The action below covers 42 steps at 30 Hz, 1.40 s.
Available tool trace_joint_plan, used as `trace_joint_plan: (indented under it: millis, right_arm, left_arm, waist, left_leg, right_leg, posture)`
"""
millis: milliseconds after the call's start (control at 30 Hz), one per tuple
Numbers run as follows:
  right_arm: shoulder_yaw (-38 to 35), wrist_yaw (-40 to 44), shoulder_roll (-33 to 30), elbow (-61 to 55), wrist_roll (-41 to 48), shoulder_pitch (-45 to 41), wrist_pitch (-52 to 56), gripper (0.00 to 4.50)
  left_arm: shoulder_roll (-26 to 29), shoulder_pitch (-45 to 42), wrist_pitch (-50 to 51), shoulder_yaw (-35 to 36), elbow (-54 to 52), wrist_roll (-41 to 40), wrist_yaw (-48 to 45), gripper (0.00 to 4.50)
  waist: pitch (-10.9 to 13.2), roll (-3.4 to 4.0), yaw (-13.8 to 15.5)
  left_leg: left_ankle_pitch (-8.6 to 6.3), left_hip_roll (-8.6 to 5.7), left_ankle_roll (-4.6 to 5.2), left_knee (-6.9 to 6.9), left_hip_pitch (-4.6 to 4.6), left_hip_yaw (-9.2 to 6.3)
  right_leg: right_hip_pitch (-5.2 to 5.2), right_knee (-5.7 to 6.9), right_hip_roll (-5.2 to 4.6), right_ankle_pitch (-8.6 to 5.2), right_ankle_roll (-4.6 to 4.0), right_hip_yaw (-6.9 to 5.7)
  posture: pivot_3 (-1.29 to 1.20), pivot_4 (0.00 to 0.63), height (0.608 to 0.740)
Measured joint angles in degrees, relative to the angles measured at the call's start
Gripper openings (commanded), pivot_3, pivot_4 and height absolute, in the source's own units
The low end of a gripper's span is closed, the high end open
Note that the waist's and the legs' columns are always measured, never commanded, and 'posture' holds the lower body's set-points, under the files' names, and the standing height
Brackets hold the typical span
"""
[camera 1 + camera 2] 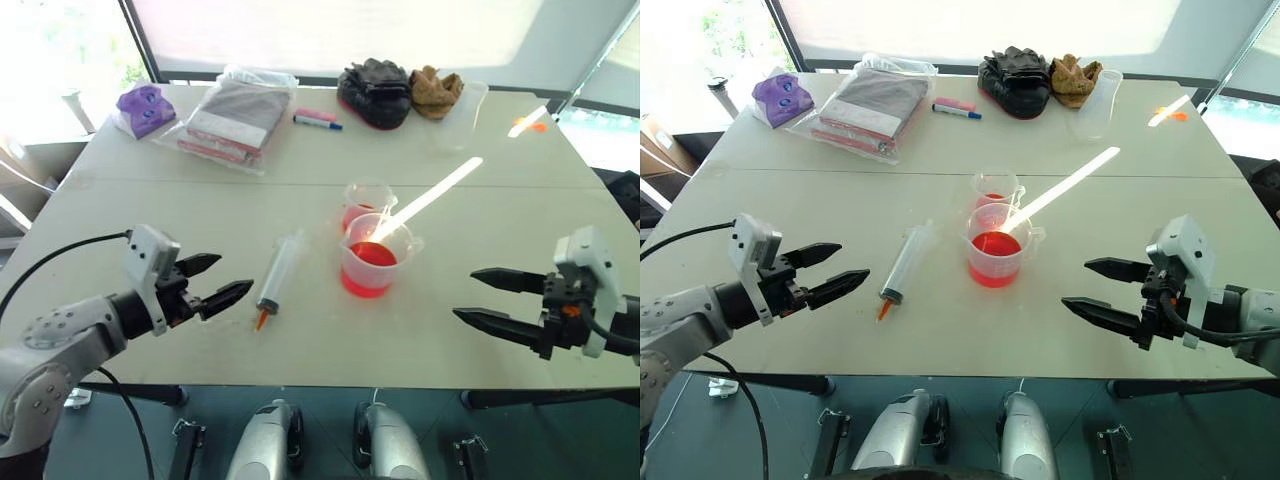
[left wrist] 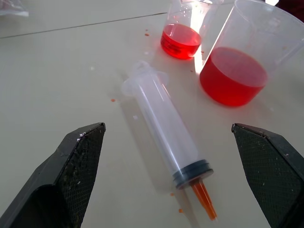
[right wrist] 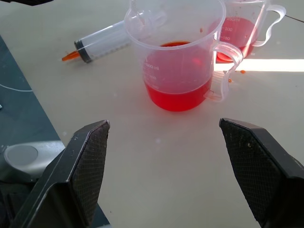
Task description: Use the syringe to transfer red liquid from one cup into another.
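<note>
Your left gripper [image 1: 218, 281] and right gripper [image 1: 487, 300] both gape wide, empty; the syringe [image 1: 277, 274] lies flat beside the larger beaker [image 1: 375, 256]; light, slick, likely to roll; pinch it mid-barrel.

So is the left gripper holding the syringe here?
No, the syringe lies flat on the table, and the left gripper hovers open beside it, not touching.

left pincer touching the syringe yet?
Apart. In the left eye view the left pincer hangs open beside the syringe, bare table showing between fingertips and barrel; syringe lies flat, unheld.
</note>
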Motion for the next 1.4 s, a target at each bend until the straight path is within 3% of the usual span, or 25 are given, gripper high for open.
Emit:
trace_joint_plan:
  millis: [200,300,400,533,800,1000,1400]
  right_arm:
    - [2.1,0.2,0.9,1.1,-2.4,0.2,-1.6,3.88]
    - [2.0,0.7,0.6,2.3,-3.7,-0.2,-2.3,3.88]
    - [1.8,1.7,-2.5,5.0,-5.5,-3.2,-2.9,3.88]
    - [2.2,0.8,-4.5,3.7,-1.4,-10.7,-1.2,3.88]
    - [7.2,-9.5,-3.0,-3.6,7.9,-19.0,1.4,3.88]
    - [8.2,-13.2,-1.1,-4.9,7.6,-15.4,1.3,3.88]
    - [6.4,-17.1,0.2,-7.1,7.8,-11.8,-0.1,3.88]
  left_arm:
    - [0.1,0.1,-1.6,-1.4,0.4,3.0,0.0,4.49]
    - [0.2,-4.0,0.4,-1.8,1.2,2.6,2.2,4.49]
    - [3.3,-14.1,7.7,-4.2,4.3,-0.7,3.3,4.49]
    - [7.7,-33.0,19.9,-17.5,14.8,-0.1,-0.7,4.49]
    - [-3.1,-60.9,33.2,-37.9,47.3,11.3,-4.2,4.49]
    - [-11.2,-69.5,33.4,-43.4,60.6,16.5,-9.2,4.49]
    - [-11.0,-72.4,36.5,-49.9,59.6,20.1,-17.2,4.49]
  waist:
    - [0.0,0.01,0.0]
    - [0.0,0.01,0.2]
    - [0.0,0.01,0.4]
    - [0.0,0.01,0.5]
    - [0.1,-0.15,1.5]
    - [0.1,-0.27,1.4]
    - [0.1,-0.27,1.4]
  left_leg:
    - [0.03,0.00,-0.04,0.00,0.01,0.01]
    - [0.03,0.00,0.00,0.04,0.00,0.00]
    - [0.07,-0.03,0.10,0.12,0.02,0.01]
    - [0.21,-0.03,0.21,0.12,0.07,0.01]
    - [0.36,-0.07,0.09,0.16,-0.03,0.08]
    - [0.27,-0.09,0.24,0.34,-0.14,0.07]
    - [0.13,-0.02,0.43,0.72,-0.17,0.06]
  right_leg:
    - [-0.01,0.03,0.01,0.00,0.00,0.00]
    - [0.02,0.03,0.02,0.00,0.00,-0.03]
    - [0.08,0.06,0.07,0.02,0.02,-0.06]
    - [0.13,0.15,0.34,0.02,0.05,-0.11]
    - [0.12,0.13,0.33,0.12,0.42,-0.10]
    - [0.11,0.16,0.28,0.11,0.53,-0.12]
    - [0.07,0.39,0.02,-0.01,0.30,-0.09]
  posture:
    - [0.00,0.150,0.740]
    - [0.00,0.150,0.740]
    - [0.00,0.150,0.740]
    - [0.00,0.150,0.740]
    - [0.00,0.150,0.740]
    - [0.00,0.150,0.740]
    - [0.00,0.150,0.740]
